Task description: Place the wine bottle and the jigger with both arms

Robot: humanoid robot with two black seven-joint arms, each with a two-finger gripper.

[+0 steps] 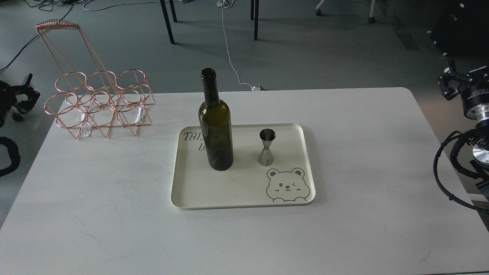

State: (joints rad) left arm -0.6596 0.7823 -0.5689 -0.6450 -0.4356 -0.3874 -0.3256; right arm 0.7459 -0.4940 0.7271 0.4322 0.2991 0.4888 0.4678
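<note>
A white table (344,160) carries a copper wire rack (100,101) at its far left corner and a cream tray (214,194) with a bear drawing at its middle. The wine bottle (216,126) stands upright on the tray, the jigger (266,147) upright to its right, apart from it. The left gripper (23,93) and right gripper (450,84) sit off the table's edges holding nothing; the right one's fingers are spread, but whether the left one's are cannot be told.

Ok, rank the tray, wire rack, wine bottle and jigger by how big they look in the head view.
1. Tray, the largest.
2. Copper wire rack, though it sits farther back, so its true rank against the tray is unsure.
3. Wine bottle.
4. Jigger, clearly the smallest.
</note>
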